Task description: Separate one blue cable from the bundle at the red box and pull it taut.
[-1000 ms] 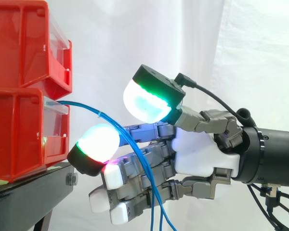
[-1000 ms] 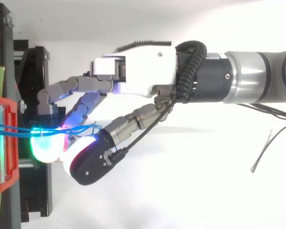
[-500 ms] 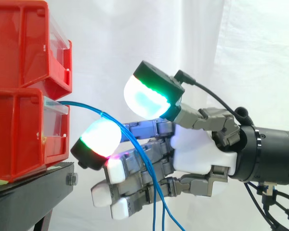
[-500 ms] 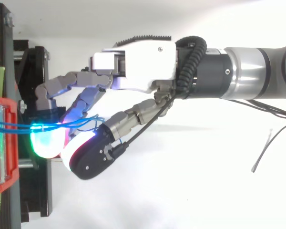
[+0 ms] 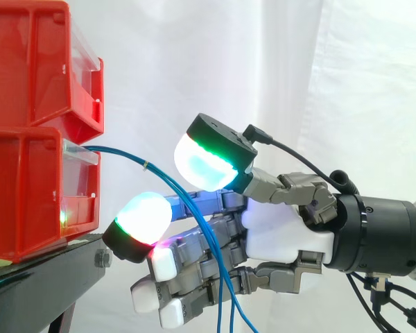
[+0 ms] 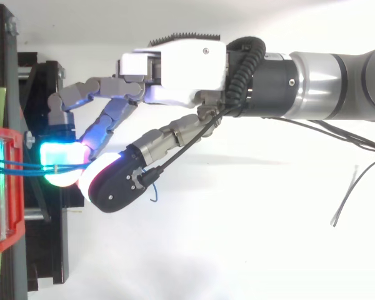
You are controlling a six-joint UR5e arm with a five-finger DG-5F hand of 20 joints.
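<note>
Watching the side view, I read the hand (image 5: 284,232) as released. Its thumb pad (image 5: 204,163) sits at 12 o'clock of a clear gap and a finger pad (image 5: 144,214) at 7 o'clock, apart, with nothing pinched between them. The blue cables (image 5: 168,186) leave the clear front of the lower red box (image 5: 28,194), which lies at 9 o'clock from the hand. They arch through that gap and drop toward 5 o'clock past the lower fingers (image 5: 187,274).

I judge the cables light, limp and rather slick. The strands lie close together, so a broad squeeze would catch the whole bundle. I would take one strand on the free span between box and pads, where the strands show slightly apart, pinch it firmly, then draw gently toward 3 o'clock. A hard tug might pull its end out of the box.
</note>
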